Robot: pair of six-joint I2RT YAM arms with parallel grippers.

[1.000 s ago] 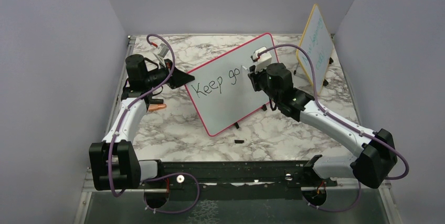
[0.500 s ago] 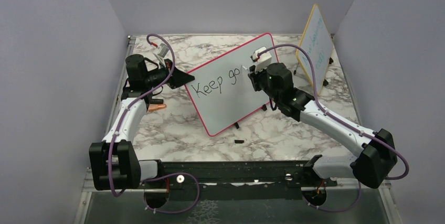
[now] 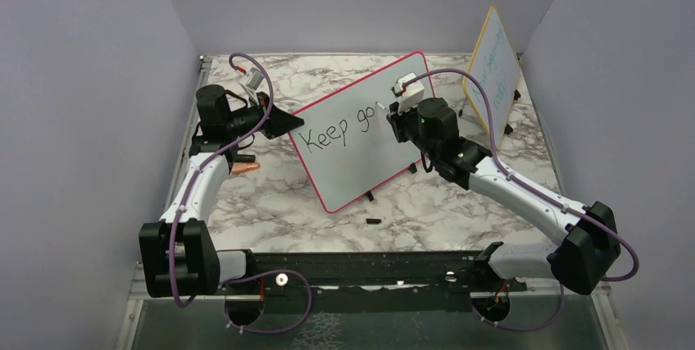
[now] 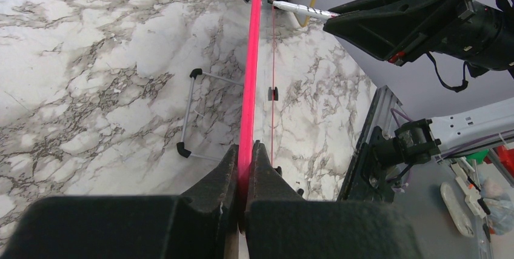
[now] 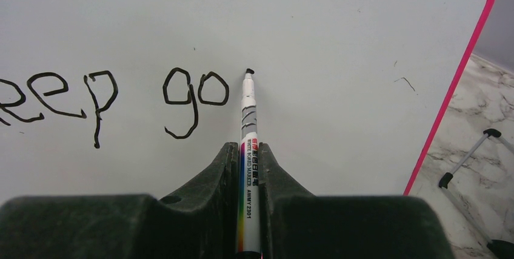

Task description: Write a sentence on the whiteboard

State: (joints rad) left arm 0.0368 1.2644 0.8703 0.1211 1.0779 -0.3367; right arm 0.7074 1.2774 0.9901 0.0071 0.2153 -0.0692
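From above, the whiteboard (image 3: 361, 157) stands tilted on the marble table (image 3: 279, 198), about in the middle, with its pink-red frame turned at an angle to the table edges. The sentence (image 3: 338, 127) on it reads only "Keep go" in black, in one line on the upper left part of the board. The left gripper (image 3: 283, 123) is at the left edge of the board, and the right gripper (image 3: 392, 112) is in front of the board face, just after the written "go". A smaller yellow-framed board (image 3: 492, 71) with teal writing stands at the far right, well apart from the whiteboard. A small black piece (image 3: 373, 221) lies on the table near the front of the whiteboard. In the left wrist view, the left gripper is pressed together on the pink frame, pinching the edge of the whiteboard between both fingers. A thin wire foot (image 4: 193, 113) with black caps rests on the table beside the frame. Far along the edge, the marker (image 4: 300, 10) points toward the board from the right gripper. In the right wrist view, the right gripper pinches the marker tightly between its fingers, with the printed barrel upright in the gap. The black tip is at the board surface, just to the right of the "o", where there is a small black mark.
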